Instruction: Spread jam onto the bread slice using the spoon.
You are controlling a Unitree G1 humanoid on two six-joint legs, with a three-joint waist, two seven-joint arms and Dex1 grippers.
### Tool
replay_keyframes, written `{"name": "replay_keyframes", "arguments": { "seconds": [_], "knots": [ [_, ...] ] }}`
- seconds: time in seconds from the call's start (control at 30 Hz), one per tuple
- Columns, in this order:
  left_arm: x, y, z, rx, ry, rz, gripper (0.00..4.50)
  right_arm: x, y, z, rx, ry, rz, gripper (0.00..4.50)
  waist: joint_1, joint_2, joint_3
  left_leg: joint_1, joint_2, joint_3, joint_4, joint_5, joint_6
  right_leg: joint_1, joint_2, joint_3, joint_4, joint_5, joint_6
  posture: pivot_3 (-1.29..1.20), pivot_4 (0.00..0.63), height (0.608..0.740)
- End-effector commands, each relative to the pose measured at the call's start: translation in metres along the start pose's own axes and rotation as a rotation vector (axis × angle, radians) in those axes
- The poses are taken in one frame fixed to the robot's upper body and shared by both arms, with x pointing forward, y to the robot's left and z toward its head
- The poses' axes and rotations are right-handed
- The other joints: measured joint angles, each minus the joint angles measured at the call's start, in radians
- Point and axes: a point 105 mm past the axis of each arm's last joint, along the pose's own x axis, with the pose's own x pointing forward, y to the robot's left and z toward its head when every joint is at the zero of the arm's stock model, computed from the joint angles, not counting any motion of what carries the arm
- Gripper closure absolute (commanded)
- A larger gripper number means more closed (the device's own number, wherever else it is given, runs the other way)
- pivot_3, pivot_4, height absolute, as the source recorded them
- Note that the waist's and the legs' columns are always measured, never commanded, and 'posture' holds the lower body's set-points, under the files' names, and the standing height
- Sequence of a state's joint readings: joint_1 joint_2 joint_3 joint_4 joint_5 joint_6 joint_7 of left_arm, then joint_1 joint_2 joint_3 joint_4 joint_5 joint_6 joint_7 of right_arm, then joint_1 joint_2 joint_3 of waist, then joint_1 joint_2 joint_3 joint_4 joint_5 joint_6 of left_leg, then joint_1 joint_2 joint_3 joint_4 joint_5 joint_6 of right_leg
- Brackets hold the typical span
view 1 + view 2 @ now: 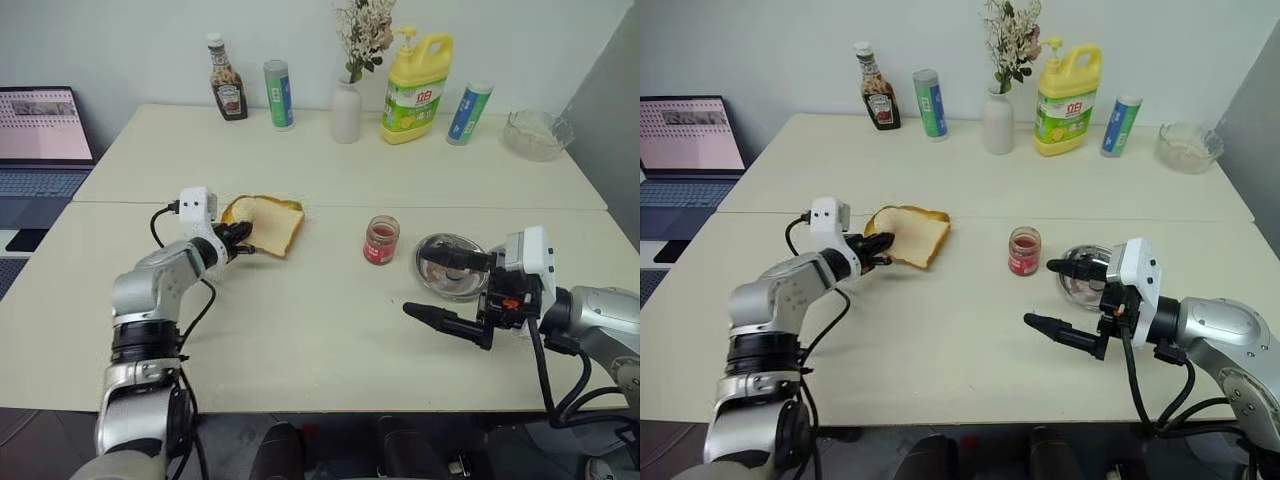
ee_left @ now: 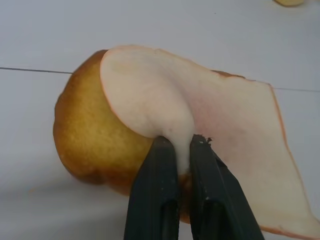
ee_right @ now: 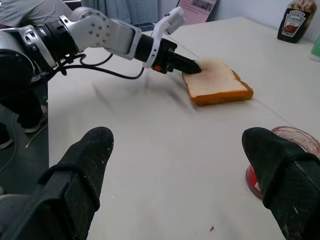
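Observation:
The bread slice [image 2: 220, 105], thin and pale with a faint pink smear, lies on top of a thicker golden-yellow slice [image 2: 85, 130] left of the table's middle. My left gripper [image 2: 183, 145] is shut on the thin slice's near edge, and that pinched edge curls up off the thick slice. The jam [image 1: 381, 240], red in a short clear glass jar without a lid, stands to the right of the bread. Near the table's front right, my right gripper [image 1: 1040, 293] stands wide open and holds nothing, just right of the jar. I cannot make out the spoon.
A round steel dish [image 1: 450, 287] sits behind my right gripper's upper finger. Along the back stand a ketchup bottle [image 1: 228, 80], two cans, a white vase [image 1: 345, 112], a yellow detergent bottle [image 1: 415, 85] and a glass bowl [image 1: 537, 133]. A laptop [image 1: 40, 140] is at the far left.

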State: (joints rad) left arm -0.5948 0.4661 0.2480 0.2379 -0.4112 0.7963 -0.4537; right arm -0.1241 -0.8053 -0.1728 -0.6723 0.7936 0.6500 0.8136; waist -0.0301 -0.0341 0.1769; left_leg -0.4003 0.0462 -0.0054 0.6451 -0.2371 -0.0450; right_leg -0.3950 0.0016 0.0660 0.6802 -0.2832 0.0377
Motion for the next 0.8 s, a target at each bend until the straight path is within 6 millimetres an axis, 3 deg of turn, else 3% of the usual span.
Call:
{"name": "replay_keyframes", "arguments": {
  "seconds": [0.03,0.2,0.47,0.63,0.8],
  "knots": [
    [-0.03,-0.028,0.014,0.045,-0.002,-0.219,4.47,-0.003,0.006,0.007,-0.019,-0.011,0.039,0.0,-0.002,0.0,0.0,0.0,0.0,0.0,0.0,0.0,0.0,0.0,0.0,0.0,0.0,0.0,0.0,0.0,0.15,0.74],
    [-0.062,-0.057,0.003,0.018,0.105,-0.468,4.47,-0.014,0.006,-0.001,0.015,0.034,0.05,0.0,0.001,0.0,0.0,0.0,0.0,0.0,0.0,0.0,0.0,0.0,0.0,0.0,0.0,-0.001,0.002,0.0,0.15,0.74],
    [-0.092,-0.127,-0.034,0.023,0.308,-0.851,4.47,-0.037,0.025,-0.018,0.093,0.164,0.093,0.0,0.003,0.0,0.0,0.0,-0.001,0.0,0.0,0.0,0.0,0.001,-0.001,0.0,-0.001,-0.003,0.004,0.0,0.15,0.74],
    [-0.062,-0.138,-0.065,0.257,0.341,-0.876,4.47,-0.043,0.033,-0.029,0.106,0.202,0.069,0.0,0.003,0.0,0.0,0.002,0.0,0.0,0.0,0.0,0.0,0.002,0.0,0.0,-0.001,-0.003,0.003,0.0,0.15,0.74],
    [-0.021,-0.136,-0.079,0.454,0.286,-0.815,4.47,-0.04,0.033,-0.031,0.082,0.181,0.023,0.0,0.004,0.0,0.0,0.002,-0.001,0.001,0.001,0.0,0.0,0.002,0.0,0.002,-0.001,-0.003,0.003,0.0,0.15,0.74]
  ]
}}
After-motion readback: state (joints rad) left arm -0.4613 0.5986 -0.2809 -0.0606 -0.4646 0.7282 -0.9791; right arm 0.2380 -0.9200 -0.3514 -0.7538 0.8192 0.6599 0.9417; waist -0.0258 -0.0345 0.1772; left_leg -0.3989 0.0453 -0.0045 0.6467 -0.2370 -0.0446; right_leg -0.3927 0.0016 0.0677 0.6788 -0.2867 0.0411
